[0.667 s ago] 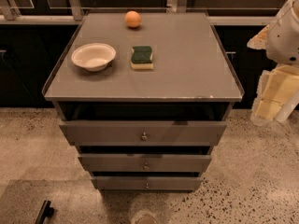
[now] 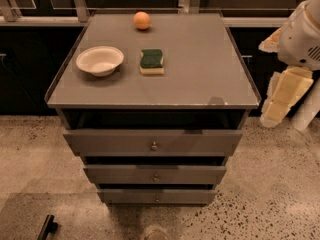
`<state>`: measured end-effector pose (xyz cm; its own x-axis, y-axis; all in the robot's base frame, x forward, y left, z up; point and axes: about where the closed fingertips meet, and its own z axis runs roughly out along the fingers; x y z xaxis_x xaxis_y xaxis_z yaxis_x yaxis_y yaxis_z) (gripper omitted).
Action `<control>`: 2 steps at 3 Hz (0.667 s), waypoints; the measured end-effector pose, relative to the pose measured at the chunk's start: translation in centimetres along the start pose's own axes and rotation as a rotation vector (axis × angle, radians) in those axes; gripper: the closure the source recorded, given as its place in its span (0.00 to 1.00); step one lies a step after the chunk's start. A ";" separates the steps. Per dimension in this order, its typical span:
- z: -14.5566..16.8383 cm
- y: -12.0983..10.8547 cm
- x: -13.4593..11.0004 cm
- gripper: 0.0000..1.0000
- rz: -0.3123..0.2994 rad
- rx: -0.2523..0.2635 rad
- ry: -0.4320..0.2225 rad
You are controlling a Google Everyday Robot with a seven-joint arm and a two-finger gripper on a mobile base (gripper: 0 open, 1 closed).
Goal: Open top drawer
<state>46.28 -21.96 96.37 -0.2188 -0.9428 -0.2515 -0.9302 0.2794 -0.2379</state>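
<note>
The top drawer (image 2: 152, 142) is the widest of three grey-brown drawers in a cabinet, with a small round knob (image 2: 154, 146) at the centre of its flat front. Its front stands a little forward of the cabinet, with a dark gap above it under the cabinet top. My gripper (image 2: 280, 104), white and cream, hangs at the far right of the view. It is beside the cabinet's right edge, apart from the drawer and well to the right of the knob.
On the cabinet top (image 2: 200, 79) lie a white bowl (image 2: 100, 60), a green-and-yellow sponge (image 2: 151, 61) and an orange (image 2: 142, 20). Two narrower drawers (image 2: 155, 174) sit below. Dark cabinets stand behind. The floor is speckled stone, with a dark object (image 2: 47, 227) at the bottom left.
</note>
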 end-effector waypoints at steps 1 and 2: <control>4.1 -0.9 1.4 0.00 0.065 -0.019 -0.036; 12.7 0.9 4.7 0.00 0.235 -0.086 -0.109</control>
<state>48.11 -23.82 83.04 -0.4026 -0.8277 -0.3910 -0.8805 0.4669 -0.0816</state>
